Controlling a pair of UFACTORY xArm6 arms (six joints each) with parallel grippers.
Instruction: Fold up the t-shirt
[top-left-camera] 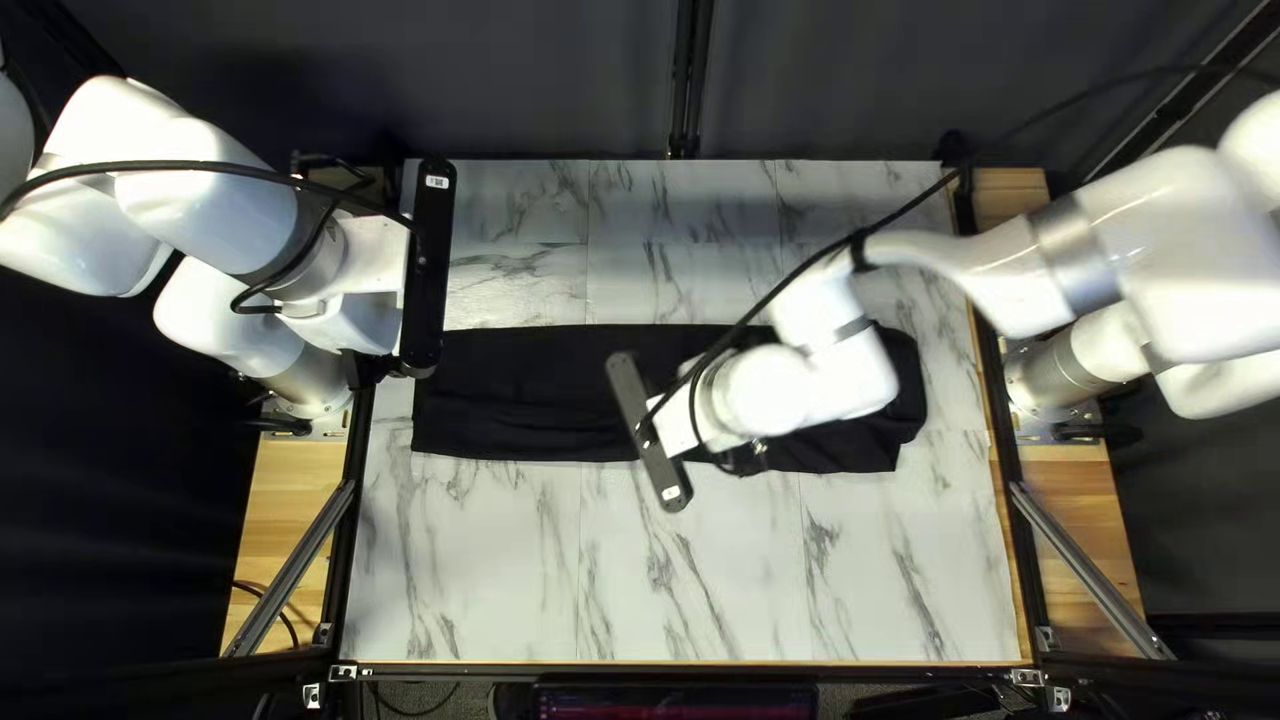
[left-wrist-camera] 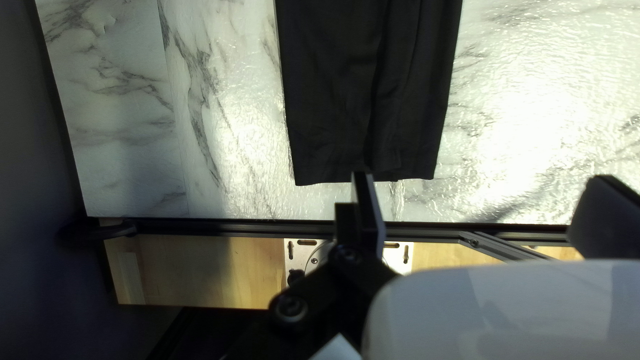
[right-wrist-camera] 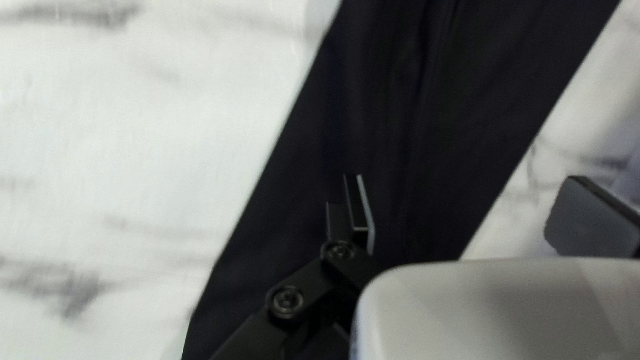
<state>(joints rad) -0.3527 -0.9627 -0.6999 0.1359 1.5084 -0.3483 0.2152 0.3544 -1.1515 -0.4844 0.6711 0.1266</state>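
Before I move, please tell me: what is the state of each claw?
Left claw: open, holding nothing.
Right claw: open, holding nothing, over the black cloth.

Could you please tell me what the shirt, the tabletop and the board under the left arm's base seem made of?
Shirt: thin, matte black knit, probably; it lies flat in soft creases.
Tabletop: glossy marble look, but the rippled glare suggests printed film or laminate over something I can't see.
Board: wood, smooth and yellow-brown, with faint grain.

Fingers wide apart; black t-shirt beneath, marbled tabletop either side.
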